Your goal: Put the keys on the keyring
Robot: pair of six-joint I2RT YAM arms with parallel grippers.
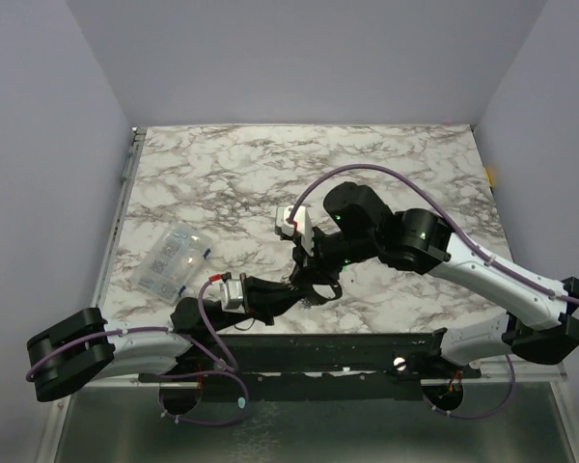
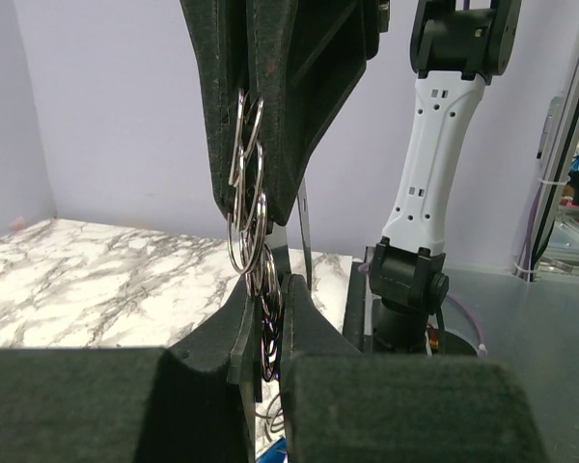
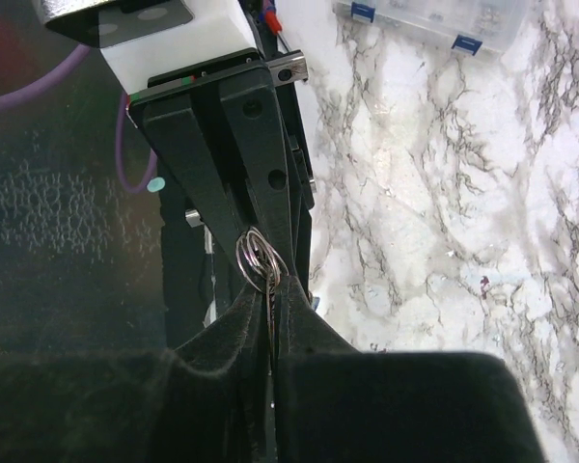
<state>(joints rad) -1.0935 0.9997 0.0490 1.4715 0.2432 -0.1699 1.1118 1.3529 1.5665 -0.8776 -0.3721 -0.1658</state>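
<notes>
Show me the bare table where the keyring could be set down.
Free: the far marble table behind both arms, through to the right edge. Crowded: near centre, where left pincer and right pincer clamp the keyring; the clear container takes the left.

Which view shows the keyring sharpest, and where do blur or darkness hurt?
Left wrist: keyring sharp, glinting; left gripper below it dark, soft. Right wrist: keyring small, picture's left half dark. Top external: even light, keyring too small to see.

Robot lab test cell: plain lavender walls (image 1: 299, 58) box in a marble-print worktop (image 1: 222, 164), left arm (image 1: 140, 340) and right arm (image 1: 502, 275) bolted to a black metal rail (image 1: 367, 342) at the near edge, purple cables (image 1: 386, 170) looped loose.
</notes>
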